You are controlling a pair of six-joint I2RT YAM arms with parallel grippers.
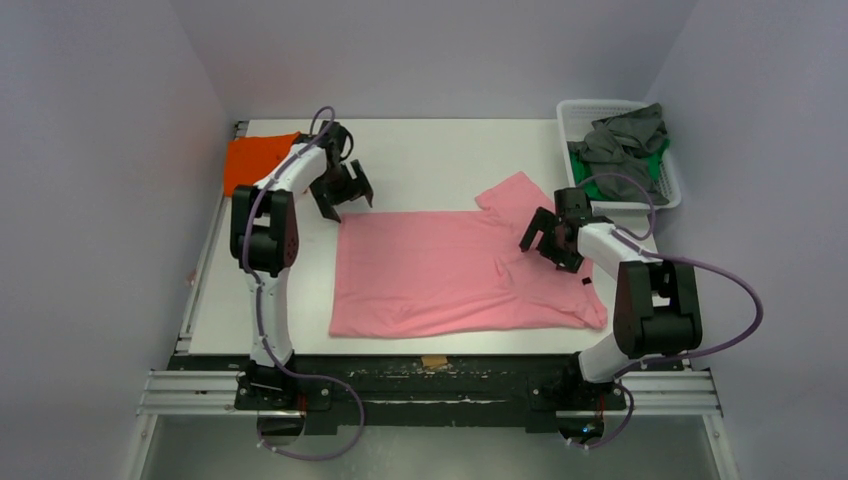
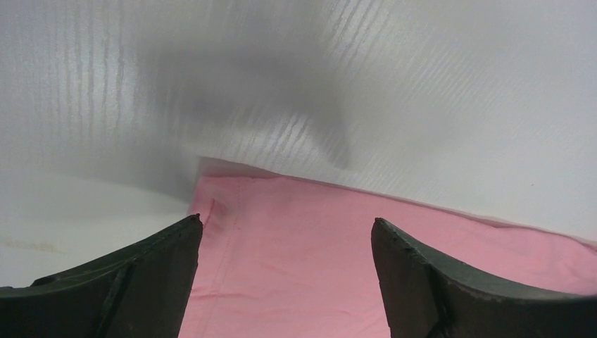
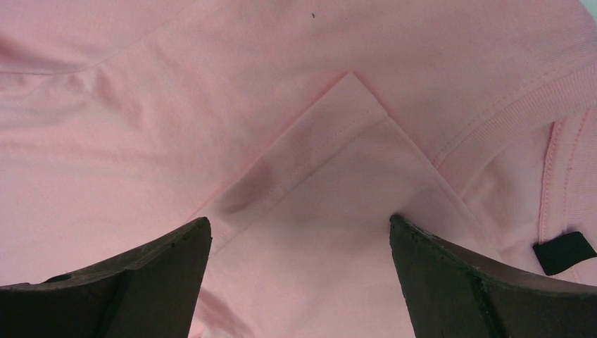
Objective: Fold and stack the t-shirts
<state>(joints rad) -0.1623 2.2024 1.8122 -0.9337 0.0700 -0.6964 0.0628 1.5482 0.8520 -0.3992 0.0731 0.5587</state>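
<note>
A light pink t-shirt (image 1: 450, 270) lies spread flat on the white table, its collar end at the right. My left gripper (image 1: 345, 195) is open just above the shirt's far left corner (image 2: 211, 183), its jaws straddling the hem. My right gripper (image 1: 545, 240) is open over the collar area, where a folded-over pink flap (image 3: 324, 148) and a black tag (image 3: 563, 251) show. A folded bright orange t-shirt (image 1: 257, 158) lies at the far left. Grey (image 1: 625, 140) and green (image 1: 600, 188) t-shirts are heaped in the basket.
A white plastic basket (image 1: 575, 110) stands at the table's far right corner. The table's front edge meets a metal rail (image 1: 430, 385) where the arm bases are bolted. Plain walls close in on the left, back and right.
</note>
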